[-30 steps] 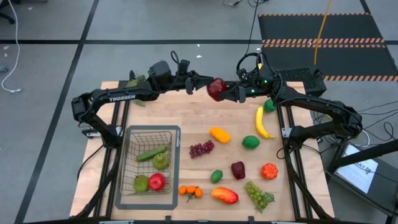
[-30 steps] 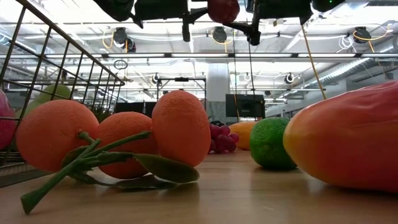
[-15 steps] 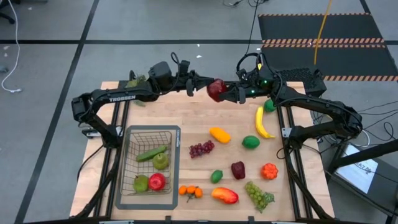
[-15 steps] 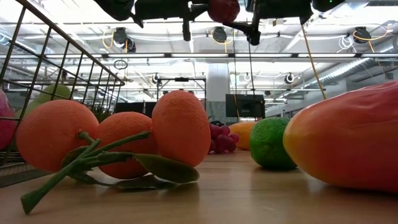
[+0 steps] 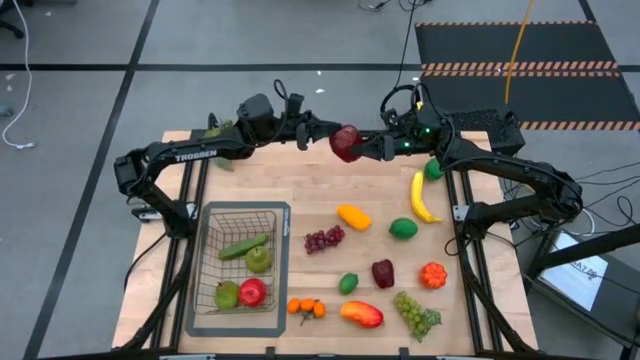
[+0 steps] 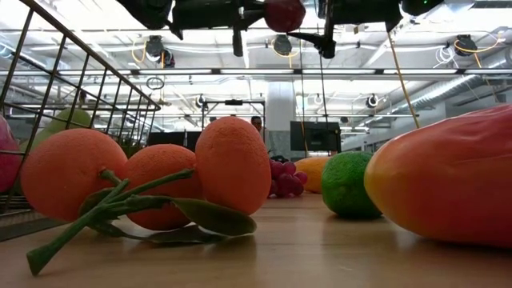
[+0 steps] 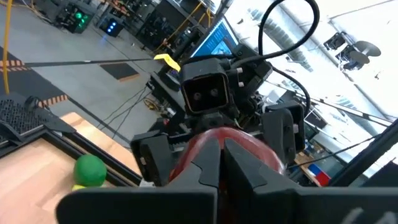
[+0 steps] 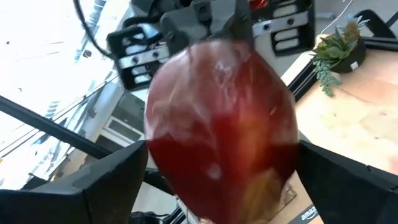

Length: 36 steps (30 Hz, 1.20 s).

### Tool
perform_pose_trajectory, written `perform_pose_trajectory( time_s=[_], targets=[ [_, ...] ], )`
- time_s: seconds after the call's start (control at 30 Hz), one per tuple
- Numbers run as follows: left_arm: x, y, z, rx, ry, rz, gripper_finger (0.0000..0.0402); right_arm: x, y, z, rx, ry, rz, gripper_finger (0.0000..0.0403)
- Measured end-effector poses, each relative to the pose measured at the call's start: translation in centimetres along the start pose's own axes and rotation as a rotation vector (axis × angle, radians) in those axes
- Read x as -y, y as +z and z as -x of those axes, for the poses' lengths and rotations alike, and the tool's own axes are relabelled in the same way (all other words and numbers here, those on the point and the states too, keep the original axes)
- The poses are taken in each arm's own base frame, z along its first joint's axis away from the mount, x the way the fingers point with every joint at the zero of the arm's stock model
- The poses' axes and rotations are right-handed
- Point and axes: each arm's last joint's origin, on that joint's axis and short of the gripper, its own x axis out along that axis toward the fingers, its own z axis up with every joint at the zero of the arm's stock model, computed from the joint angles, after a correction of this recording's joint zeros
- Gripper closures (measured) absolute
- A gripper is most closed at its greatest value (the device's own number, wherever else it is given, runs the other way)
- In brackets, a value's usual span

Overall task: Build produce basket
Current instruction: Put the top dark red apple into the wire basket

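The wire basket (image 5: 238,268) sits near the table's (image 5: 320,195) front left corner and contains a cucumber (image 5: 244,246), two green pears (image 5: 259,260) and a red apple (image 5: 252,291). Just right of the basket, at the front edge, lie the oranges (image 5: 306,307). Above the table's rear edge, the left gripper (image 5: 322,132) meets a red apple (image 5: 346,142) held in mid-air; its fingers (image 7: 214,163) appear close together against the fruit, though the left wrist view does not show whether they grip it. The right gripper (image 5: 362,145) is open around this apple from the opposite side, one finger (image 8: 106,180) on each flank. The remaining produce is spread over the table's right half: purple grapes (image 5: 323,239), a lime (image 5: 348,283), mangoes (image 5: 361,314), a dark red fruit (image 5: 382,272), green grapes (image 5: 415,312) and a banana (image 5: 421,196) toward the right edge.
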Motion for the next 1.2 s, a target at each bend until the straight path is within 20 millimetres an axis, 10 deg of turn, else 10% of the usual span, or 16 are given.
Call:
perform_pose_trajectory(
  time_s=[0.43, 0.97, 1.2],
  targets=[
    [2.5, 4.0, 3.6, 0.09, -0.061, -0.06, 0.0397, -1.4, -0.3, 1.6, 0.003, -0.022, 0.045, 0.0019],
    [11.4, 6.1, 9.5, 0.193, -0.125, -0.193, 0.0398, -2.0, -1.3, 1.4, 0.002, -0.062, 0.093, 0.0019],
    [15.3, 5.3, 12.0, 0.209, -0.13, -0.559, 0.0398, -3.0, -1.5, 1.9, 0.002, -0.025, 0.189, 0.0019]
  ],
)
